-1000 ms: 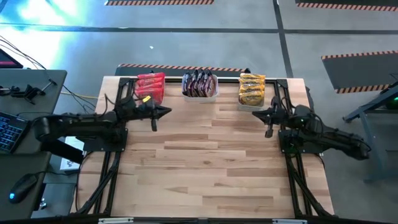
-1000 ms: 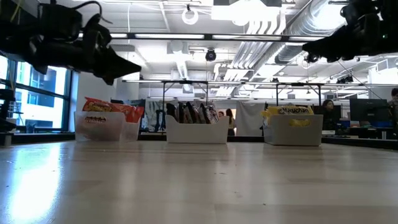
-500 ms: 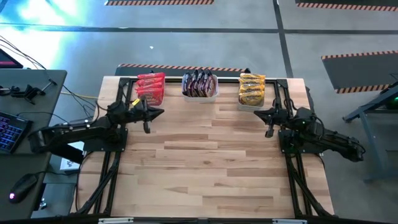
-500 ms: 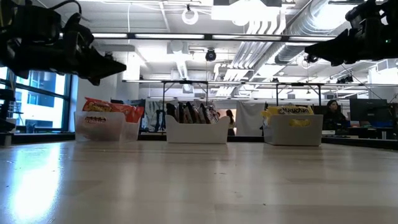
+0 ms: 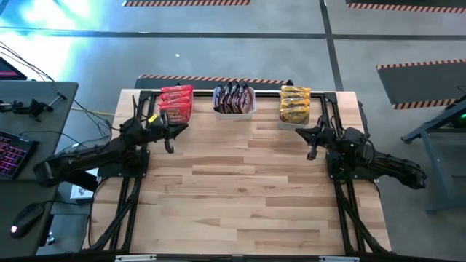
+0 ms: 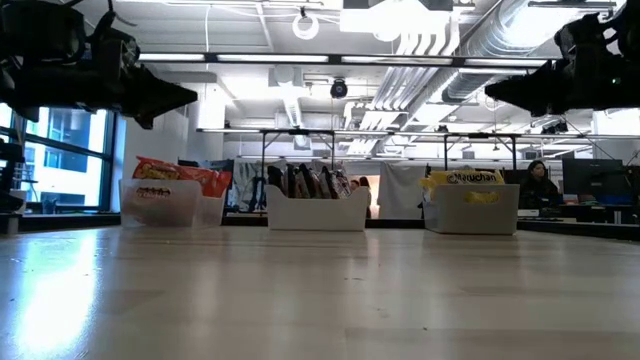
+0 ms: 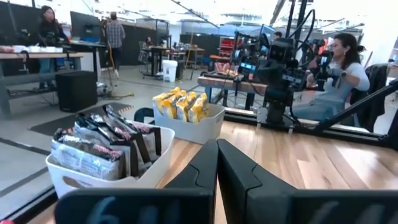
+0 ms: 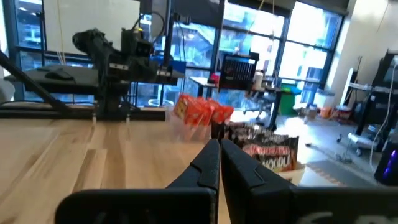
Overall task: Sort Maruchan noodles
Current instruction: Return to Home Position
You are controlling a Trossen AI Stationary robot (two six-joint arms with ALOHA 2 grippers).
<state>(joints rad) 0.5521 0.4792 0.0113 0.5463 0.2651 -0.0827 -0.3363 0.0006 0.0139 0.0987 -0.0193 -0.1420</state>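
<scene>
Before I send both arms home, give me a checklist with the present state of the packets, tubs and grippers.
1. Red-orange packets inside the tub on the left arm's side: ok.
2. Dark packets inside the middle tub: ok.
3. Yellow packets inside the tub on the right arm's side: ok.
4. No packet lying loose on the table: ok.
5. Left gripper shut, holding nothing: ok.
6. Right gripper shut, holding nothing: ok.
</scene>
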